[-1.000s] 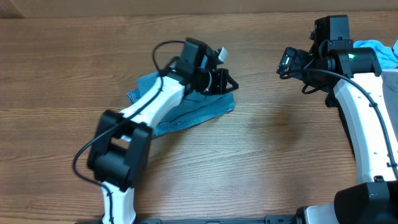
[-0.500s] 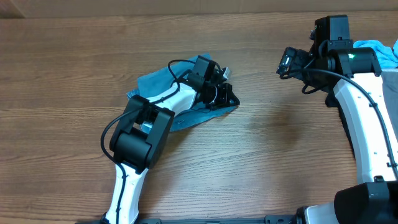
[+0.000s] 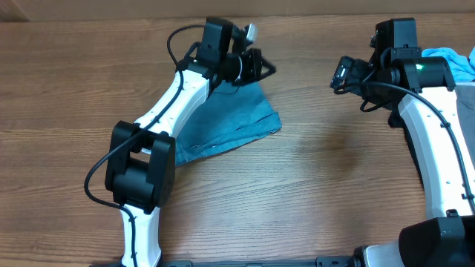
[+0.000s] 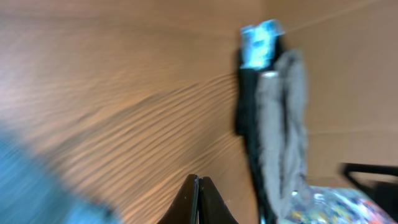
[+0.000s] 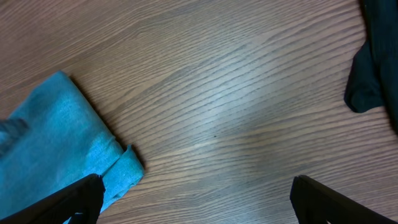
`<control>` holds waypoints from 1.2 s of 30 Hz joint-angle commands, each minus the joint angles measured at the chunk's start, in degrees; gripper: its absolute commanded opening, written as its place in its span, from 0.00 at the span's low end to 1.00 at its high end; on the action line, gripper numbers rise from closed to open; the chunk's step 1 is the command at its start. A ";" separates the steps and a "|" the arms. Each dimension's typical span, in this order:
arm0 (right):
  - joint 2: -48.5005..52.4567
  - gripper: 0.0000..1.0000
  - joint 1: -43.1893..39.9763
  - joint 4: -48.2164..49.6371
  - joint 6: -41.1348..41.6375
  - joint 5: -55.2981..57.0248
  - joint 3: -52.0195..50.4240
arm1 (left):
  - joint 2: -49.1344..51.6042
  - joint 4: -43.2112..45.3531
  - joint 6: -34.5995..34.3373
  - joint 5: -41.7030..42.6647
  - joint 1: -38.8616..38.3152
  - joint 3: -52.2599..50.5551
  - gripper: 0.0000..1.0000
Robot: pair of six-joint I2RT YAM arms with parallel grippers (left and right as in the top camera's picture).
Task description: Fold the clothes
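Blue garment: the blue garment (image 3: 226, 122) lies flat on the wooden tabletop (image 3: 319, 193), left of the middle and in the half nearer the far edge. One folded corner points to the right edge, and a stitched seam runs along its near side.
Left gripper: the left gripper (image 3: 261, 67) is raised over the far part of the tabletop, just beyond the garment's far corner. Its jaws are pressed together with nothing between them. The wrist view is blurred.
Left arm: the left arm (image 3: 174, 104) reaches across the garment's left part and hides it.
Right gripper: the right gripper (image 3: 340, 74) hangs near the far right corner, well apart from the blue garment. Its jaws are spread wide and empty, and its fingers (image 5: 81, 199) frame bare wood.
Other clothes: a sky-blue garment (image 3: 447, 55) sits at the far right corner, partly behind the right arm. A dark garment (image 5: 370, 62) shows at the edge of the right wrist view. A blurred grey and black heap (image 4: 277, 130) lies by the right edge.
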 commanded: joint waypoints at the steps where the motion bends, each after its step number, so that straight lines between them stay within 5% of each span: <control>1: -0.13 1.00 -0.11 0.26 -0.22 0.37 -0.35 | 5.90 -5.16 2.49 -4.81 -0.20 -0.59 0.04; 9: -0.13 1.00 -0.11 0.26 -0.22 0.37 -0.35 | 15.50 -10.08 7.21 -1.53 -0.83 -0.70 0.04; 15: -0.13 1.00 -0.11 0.26 -0.22 0.37 -0.35 | 11.56 -6.03 7.89 11.08 2.19 2.71 0.04; 24: -0.13 1.00 -0.11 0.26 -0.22 0.37 -0.35 | 4.09 -5.57 7.10 3.43 7.19 7.02 0.04; 30: -0.13 1.00 -0.11 0.26 -0.22 0.37 -0.35 | 8.61 -10.34 8.24 -4.09 7.32 6.99 0.04; 36: -0.13 1.00 -0.11 0.26 -0.22 0.37 -0.35 | 17.09 -11.87 8.28 -1.90 7.37 6.99 0.04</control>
